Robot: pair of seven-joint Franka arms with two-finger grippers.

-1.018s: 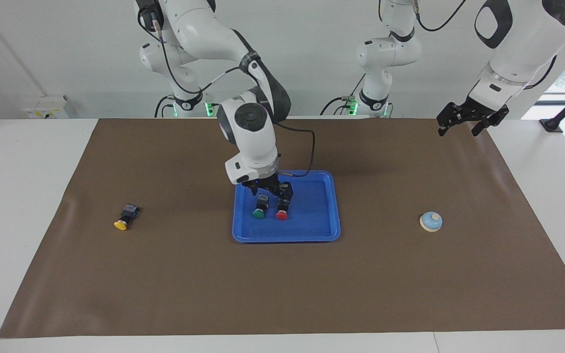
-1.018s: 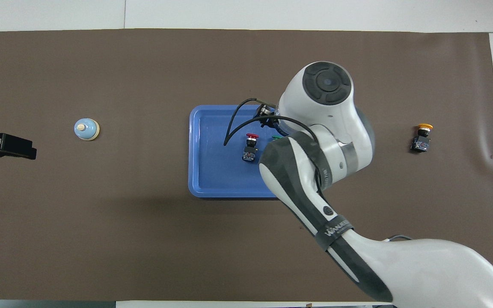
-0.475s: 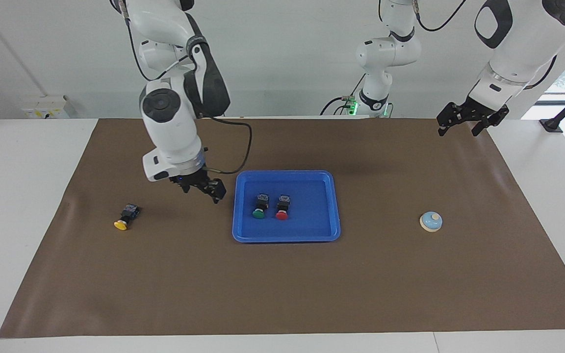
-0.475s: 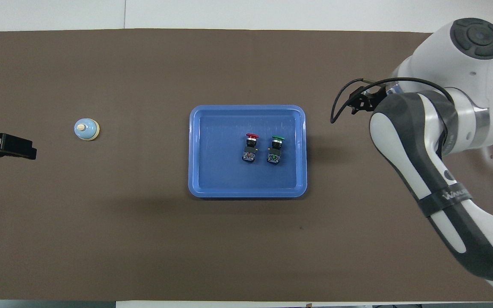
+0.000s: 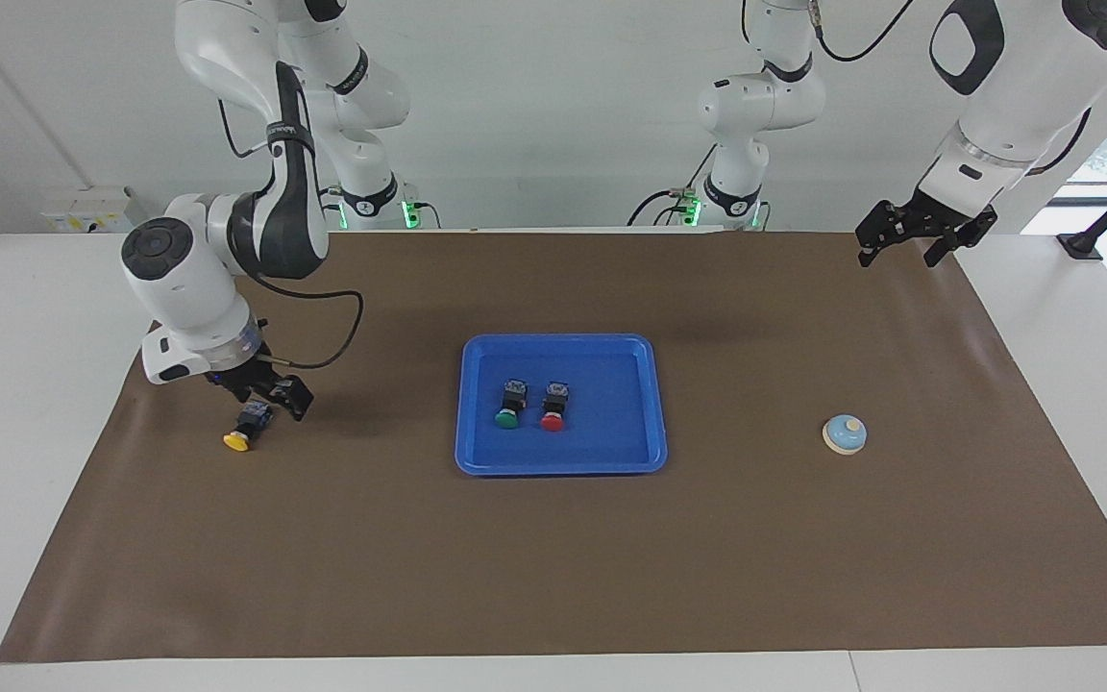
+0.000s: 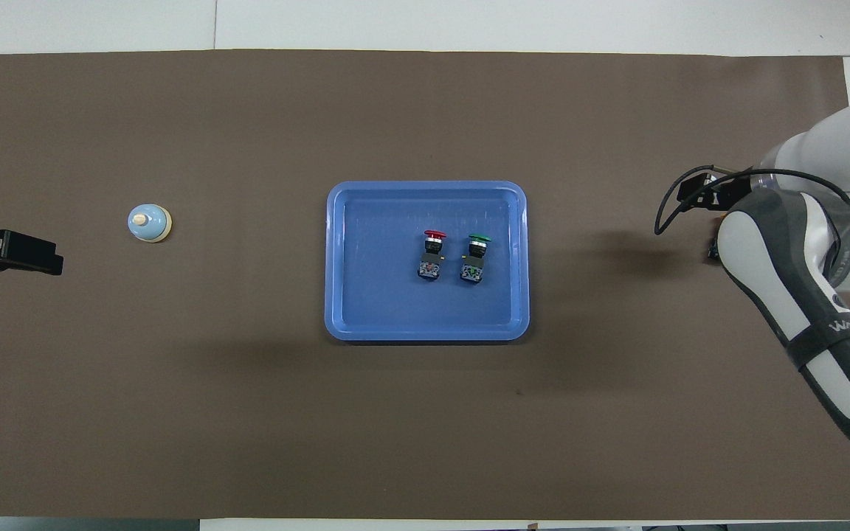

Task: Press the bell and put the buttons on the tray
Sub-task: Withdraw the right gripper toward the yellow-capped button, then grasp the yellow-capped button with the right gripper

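The tray (image 5: 654,404) sits mid-mat (image 5: 553,557). In it the green button (image 5: 509,404) and red button (image 5: 553,407) lie side by side, apart. The yellow button (image 5: 248,427) lies on the mat well away from the tray, toward the right arm's end. The right gripper (image 5: 265,396) hangs just over it, jaws spread, not gripping it. The bell (image 5: 845,433) stands toward the left arm's end. The left gripper (image 5: 909,235) waits there, raised over the mat's edge, jaws spread
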